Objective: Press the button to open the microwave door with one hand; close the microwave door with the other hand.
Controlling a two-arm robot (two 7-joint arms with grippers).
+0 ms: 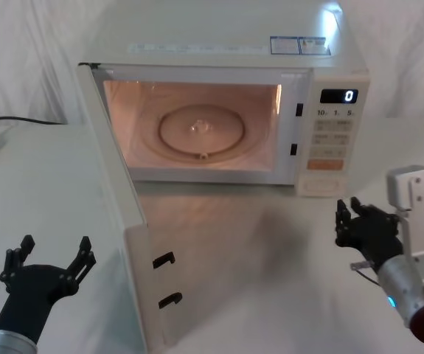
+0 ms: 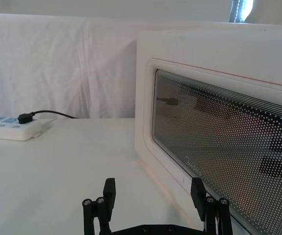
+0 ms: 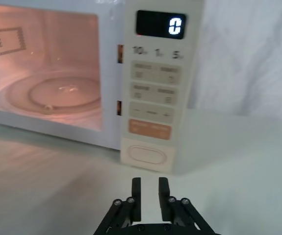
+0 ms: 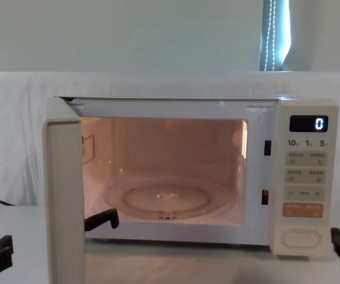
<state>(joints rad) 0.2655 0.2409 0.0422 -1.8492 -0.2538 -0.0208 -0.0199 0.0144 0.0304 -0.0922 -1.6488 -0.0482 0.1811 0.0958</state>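
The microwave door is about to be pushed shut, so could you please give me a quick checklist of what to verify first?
1. microwave door swung fully open, cavity lit: ok.
2. left gripper on the door's outer side, apart from it, fingers spread: ok.
3. right gripper clear of the door's path, in front of the button, not touching: ok.
4. Door's swing path over the table free of objects: ok.
5. glass turntable bare, nothing sticking out of the cavity: ok.
6. Latch hooks undamaged: cannot tell.
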